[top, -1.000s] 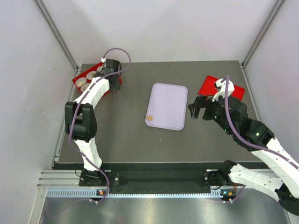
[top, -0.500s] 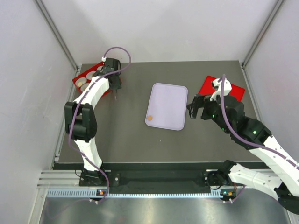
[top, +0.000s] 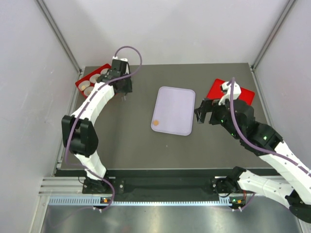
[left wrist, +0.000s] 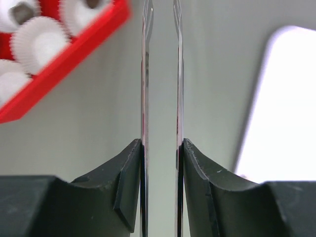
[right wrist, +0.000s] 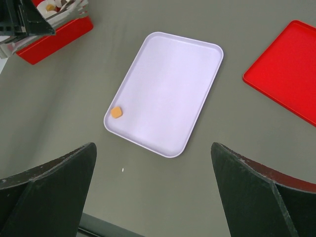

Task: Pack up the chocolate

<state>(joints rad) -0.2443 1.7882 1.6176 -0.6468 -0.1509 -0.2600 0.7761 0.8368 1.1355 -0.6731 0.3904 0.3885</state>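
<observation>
One caramel-orange chocolate (top: pixel 156 123) lies in the near-left corner of the lavender tray (top: pixel 182 97); the right wrist view shows both the piece (right wrist: pixel 116 112) and the tray (right wrist: pixel 168 74). A red tray (top: pixel 81 79) of white paper cups stands at the far left. Some cups hold dark pieces (left wrist: pixel 19 11). My left gripper (top: pixel 124 96) hovers just right of that red tray. Its thin metal blades (left wrist: pixel 162 10) stand a narrow gap apart with nothing between them. My right gripper (top: pixel 200 114) is wide open and empty (right wrist: pixel 153 148), raised just right of the lavender tray.
A flat red lid or tray (top: pixel 216 90) lies at the far right, partly under my right arm; it also shows in the right wrist view (right wrist: pixel 289 69). Bare dark table (top: pixel 136 141) lies between the two trays.
My left gripper has moved right and a little back, away from the red tray of cups. My right arm shifted slightly, then stayed still.
</observation>
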